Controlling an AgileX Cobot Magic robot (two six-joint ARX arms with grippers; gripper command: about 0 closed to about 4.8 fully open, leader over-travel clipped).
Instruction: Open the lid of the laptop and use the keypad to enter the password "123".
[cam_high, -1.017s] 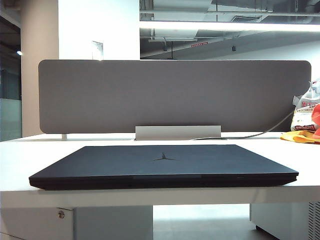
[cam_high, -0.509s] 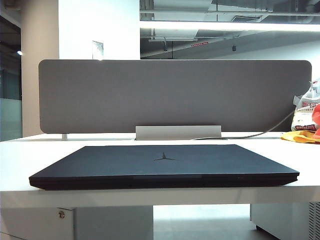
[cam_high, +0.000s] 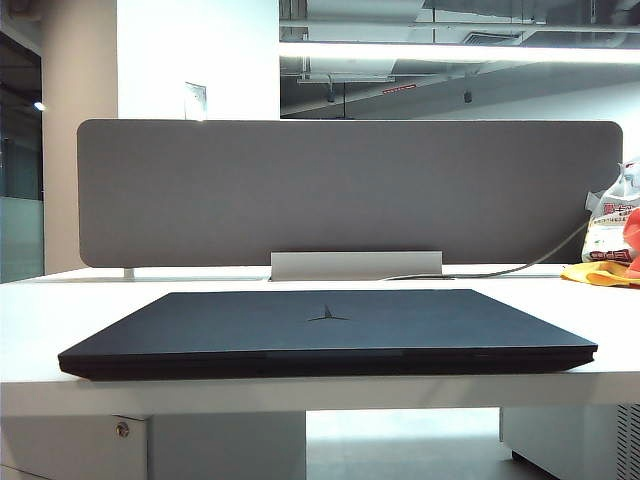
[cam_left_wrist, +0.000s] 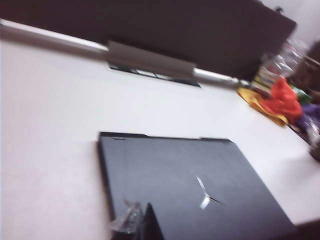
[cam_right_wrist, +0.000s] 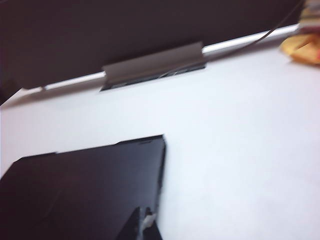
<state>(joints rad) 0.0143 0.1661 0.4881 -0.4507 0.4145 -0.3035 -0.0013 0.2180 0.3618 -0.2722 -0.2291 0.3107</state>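
We see the large slim blue-black laptop (cam_high: 328, 335) lying flat on the white worktop (cam_high: 40, 310), near its front edge and roughly centred. Its matte blue-black lid (cam_high: 330, 312) is down, the small three-pointed emblem (cam_high: 329, 317) facing up, so the keypad stays hidden beneath it. Behind the laptop stands the grey rounded divider panel (cam_high: 350, 190) on a pale metal foot (cam_high: 356, 265). At the far right of the worktop sit a white plastic bag (cam_high: 610, 225) and some orange and yellow cloth (cam_high: 600, 272), with a thin grey cable (cam_high: 530, 265) trailing toward them.

In the exterior view we find neither arm. The left gripper (cam_left_wrist: 137, 225) hangs above the near left part of the lid; only its tips show, blurred, and the fingers (cam_left_wrist: 126, 220) are shut on nothing. The right gripper (cam_right_wrist: 142, 225) hangs over the lid's near right corner area, and its fingers (cam_right_wrist: 148, 220) seem pressed together, gripping nothing.
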